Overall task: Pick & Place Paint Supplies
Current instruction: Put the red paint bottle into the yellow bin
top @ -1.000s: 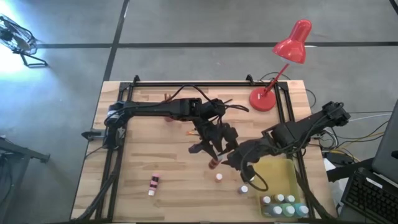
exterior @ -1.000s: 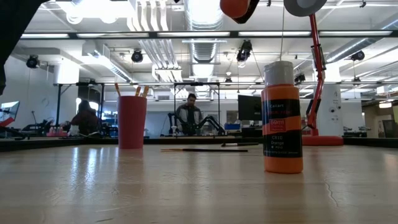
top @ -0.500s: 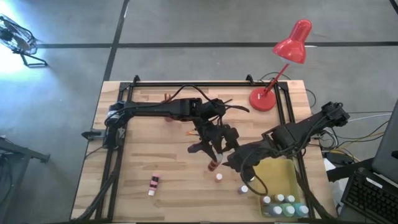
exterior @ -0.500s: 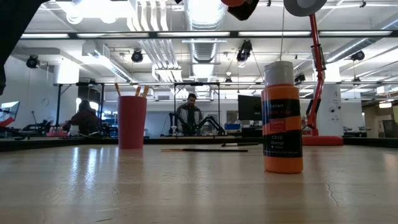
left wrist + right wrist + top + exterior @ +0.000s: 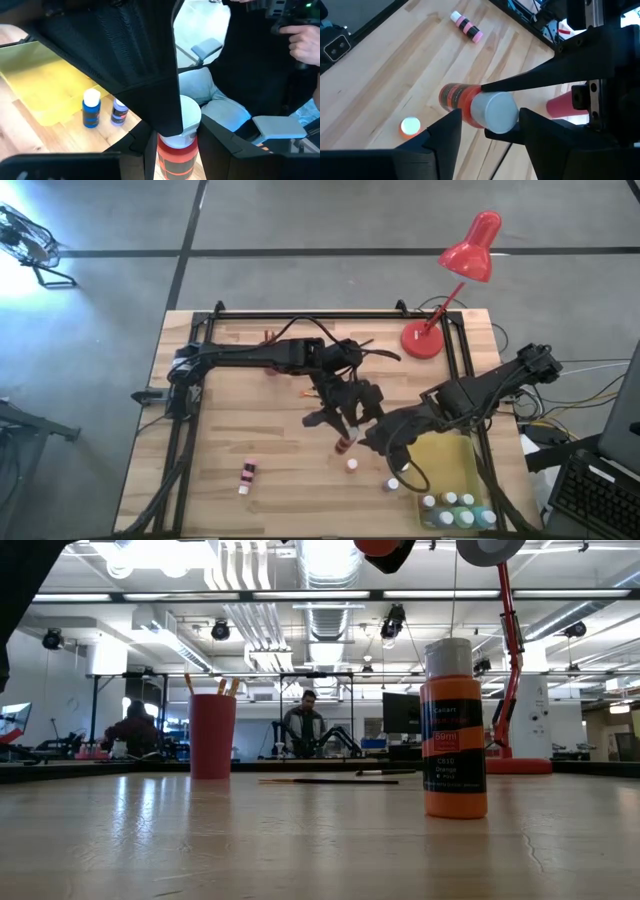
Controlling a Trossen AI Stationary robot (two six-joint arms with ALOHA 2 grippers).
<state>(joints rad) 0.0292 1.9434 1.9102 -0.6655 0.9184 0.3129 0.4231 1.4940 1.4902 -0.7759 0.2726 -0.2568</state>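
Wooden tabletop (image 5: pixel 250 410), framed by black rails, grey floor around it.

Near edge: pink-banded bottle (image 5: pixel 246 476) lying on its side, well apart from both arms; white-capped orange bottle (image 5: pixel 352 465) standing near it toward the right; another small bottle (image 5: pixel 392 483) just beside the yellow tray (image 5: pixel 445 460); a cluster of white-capped bottles (image 5: pixel 456 508) at the tray's near end.

Middle: red-orange bottle (image 5: pixel 343 443), white cap, held off the table between the two grippers. In the left wrist view the left gripper (image 5: pixel 175 145) had its fingers on either side of the bottle (image 5: pixel 176 150), closed on it just under the cap. In the right wrist view the right gripper (image 5: pixel 487 125) sat at the cap end of the same bottle (image 5: pixel 470 106), fingers to both sides of the cap; whether they pressed it could not be told.

Far side: red desk lamp (image 5: pixel 455 280) at the right rear corner; red cup (image 5: pixel 212 735) holding wooden-handled brushes (image 5: pixel 222 686).

Low view: orange bottle (image 5: pixel 454 728) upright close by; people seated in the room beyond.
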